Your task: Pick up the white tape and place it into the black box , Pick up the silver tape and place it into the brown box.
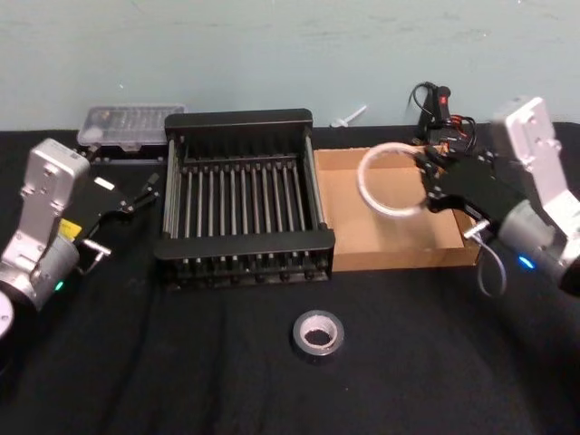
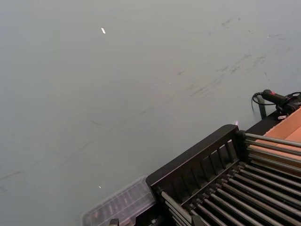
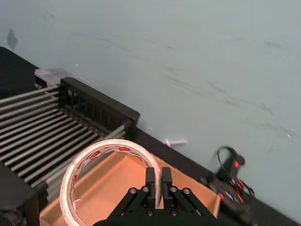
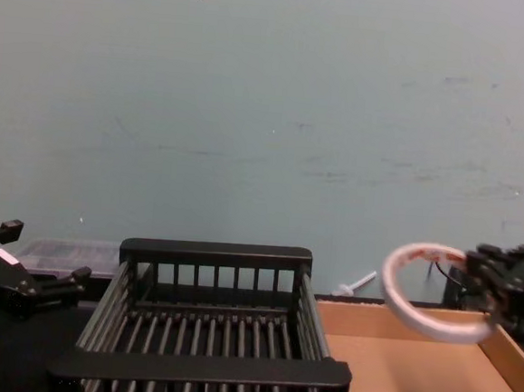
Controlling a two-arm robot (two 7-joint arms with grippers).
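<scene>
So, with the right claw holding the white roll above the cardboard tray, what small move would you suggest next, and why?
Probably carry it towards the robot's left: the right claw grips the white red-printed tape roll over the tan cardboard tray, while its target, the black slatted crate, sits beside it.

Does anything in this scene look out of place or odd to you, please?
Nothing looks damaged or spilled. One oddity: the right gripper holds the white tape in the air above the brown box, not the black box. The silver tape lies flat on the table.
</scene>
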